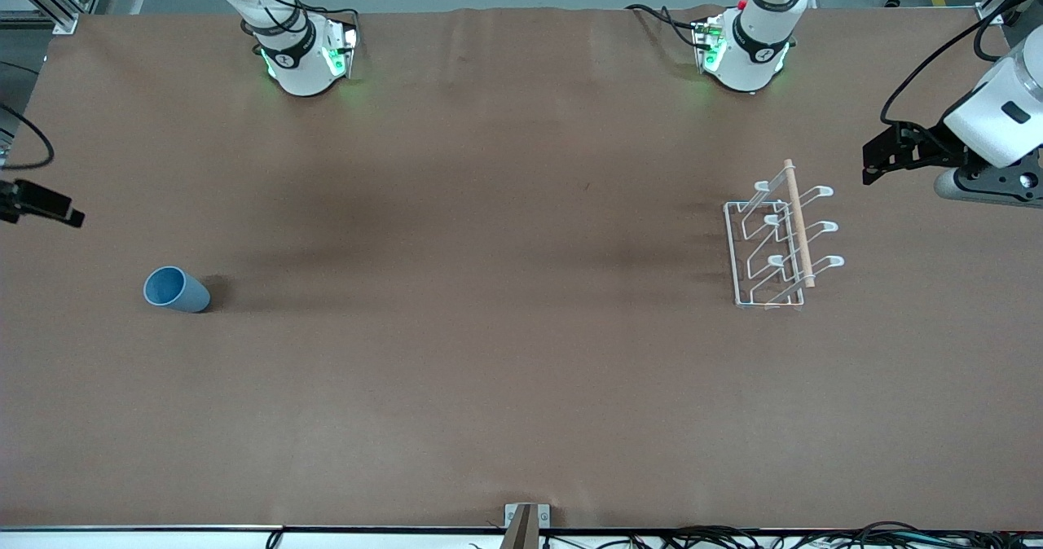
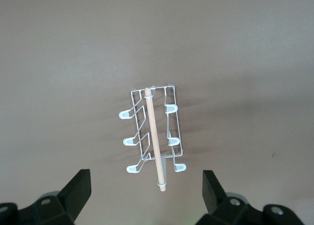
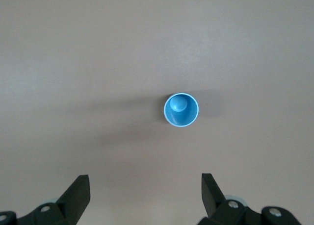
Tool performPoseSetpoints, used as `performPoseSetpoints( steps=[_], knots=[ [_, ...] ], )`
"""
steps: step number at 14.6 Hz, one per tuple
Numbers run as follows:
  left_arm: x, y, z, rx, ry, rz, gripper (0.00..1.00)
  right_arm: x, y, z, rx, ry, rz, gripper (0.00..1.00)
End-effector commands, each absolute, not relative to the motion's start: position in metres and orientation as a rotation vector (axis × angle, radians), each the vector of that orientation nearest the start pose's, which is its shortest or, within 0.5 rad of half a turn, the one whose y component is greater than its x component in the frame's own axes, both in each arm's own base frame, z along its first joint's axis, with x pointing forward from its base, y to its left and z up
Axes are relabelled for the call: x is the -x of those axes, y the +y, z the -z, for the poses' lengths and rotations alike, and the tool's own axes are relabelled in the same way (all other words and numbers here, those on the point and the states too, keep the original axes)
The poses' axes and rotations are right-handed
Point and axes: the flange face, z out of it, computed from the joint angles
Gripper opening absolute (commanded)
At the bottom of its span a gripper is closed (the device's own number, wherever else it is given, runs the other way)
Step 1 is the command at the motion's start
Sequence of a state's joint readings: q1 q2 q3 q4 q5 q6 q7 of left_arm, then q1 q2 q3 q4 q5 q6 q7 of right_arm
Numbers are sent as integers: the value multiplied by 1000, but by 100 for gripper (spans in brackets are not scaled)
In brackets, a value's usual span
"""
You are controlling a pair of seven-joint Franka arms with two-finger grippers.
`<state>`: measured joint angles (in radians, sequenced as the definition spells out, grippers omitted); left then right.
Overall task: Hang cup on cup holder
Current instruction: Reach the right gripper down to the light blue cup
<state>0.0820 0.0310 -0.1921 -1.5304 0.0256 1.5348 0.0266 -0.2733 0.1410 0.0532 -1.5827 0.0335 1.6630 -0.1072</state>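
On brown matte table: small light-blue plastic cup upright toward right arm's end, well apart from white wire cup holder with wooden rod. Left gripper over holder, right gripper over cup, both spread wide, empty.

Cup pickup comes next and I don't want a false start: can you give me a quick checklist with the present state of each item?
1. cup standing upright, mouth up, toward the right arm's end of the table: ok.
2. Cup free of any grip or contact: ok.
3. right gripper open and empty, cup in its wrist view: ok.
4. cup holder upright toward the left arm's end, all six prongs bare: ok.
5. left gripper open and empty, up above the holder: ok.
6. Right gripper centred over the cup: cannot tell.
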Motion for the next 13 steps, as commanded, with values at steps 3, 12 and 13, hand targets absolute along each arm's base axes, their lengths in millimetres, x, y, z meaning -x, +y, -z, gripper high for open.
performPoseSetpoints(
  steps=[3,12,13],
  knots=[
    [-556,-55,-627,3123,-1,-44,100,-605,-186,-437,3067,189,-132,100],
    [-559,-57,-619,3123,-15,-63,100,-586,-195,-296,3080,172,-61,95],
    [-560,-57,-618,3124,-15,-66,100,-584,-195,-289,3084,173,-45,95]
  ],
)
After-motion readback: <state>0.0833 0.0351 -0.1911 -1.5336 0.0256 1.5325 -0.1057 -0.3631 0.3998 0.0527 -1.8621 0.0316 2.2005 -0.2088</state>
